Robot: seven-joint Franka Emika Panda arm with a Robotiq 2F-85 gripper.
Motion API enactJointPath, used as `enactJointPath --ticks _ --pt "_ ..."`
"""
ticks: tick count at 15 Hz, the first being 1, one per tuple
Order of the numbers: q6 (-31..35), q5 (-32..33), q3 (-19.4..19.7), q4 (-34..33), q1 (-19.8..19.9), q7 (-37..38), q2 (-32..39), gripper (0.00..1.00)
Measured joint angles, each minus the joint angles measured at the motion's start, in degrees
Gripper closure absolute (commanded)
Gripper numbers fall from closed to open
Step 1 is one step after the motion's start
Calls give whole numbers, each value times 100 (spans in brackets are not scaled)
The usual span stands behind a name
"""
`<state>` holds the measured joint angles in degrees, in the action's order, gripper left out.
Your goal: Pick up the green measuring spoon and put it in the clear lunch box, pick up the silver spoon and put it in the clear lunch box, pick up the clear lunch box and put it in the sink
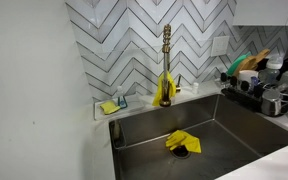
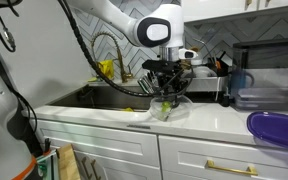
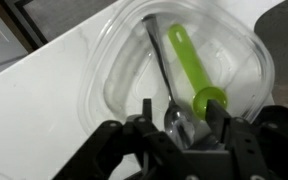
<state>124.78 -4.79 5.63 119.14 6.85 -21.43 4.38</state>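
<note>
Closest to us, in the wrist view, the gripper [image 3: 184, 115] hangs just over the clear lunch box [image 3: 102, 75] with its jaws partly apart, one on each side of the bowl of the silver spoon [image 3: 162, 60]; we cannot tell whether the pads press on the bowl or stand clear of it. The spoon's handle runs away from the gripper across the box floor, and the green measuring spoon [image 3: 189, 65] lies inside the box just beside it, so we judge both spoons to be in, or as good as in. The box sits on the white counter [image 2: 199, 118], near the front edge. Further off lies the sink [image 2: 99, 97], and at its bottom we see a yellow rubber glove [image 1: 181, 142] near the drain, with the faucet [image 1: 166, 60] rising behind. What remains, as we read it, is to take the box itself and carry it over. The risks are plain. If the jaws lift while pinching the spoon, it comes out again or tips the light box. The clear wall is thin and slick, so a grip on one rim may flex it and let it slip, or tilt the box so both spoons slide out over the counter. A low carry could catch the sink's edge, and a high release would let the box bounce – perhaps landing askew on the glove
</note>
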Motion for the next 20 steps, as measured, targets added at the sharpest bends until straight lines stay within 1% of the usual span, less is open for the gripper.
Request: enactJointPath --ticks 1,3,4,5,8,11,14,16,20 --pt "15 11 2 1 10 -40 -53 26" --pt "206 78 21 25 26 -101 -169 11" --pt "229 84 23 41 35 -120 -211 8" --pt "238 85 25 64 39 -130 -243 2" --pt "253 83 26 76 38 -193 -251 0" --pt "253 39 80 6 96 -906 -173 0" --pt "253 7 146 -103 235 -1779 -49 0" --pt "260 -55 185 -207 337 -2214 76 0" --pt "338 -456 202 -411 489 -2903 371 0"
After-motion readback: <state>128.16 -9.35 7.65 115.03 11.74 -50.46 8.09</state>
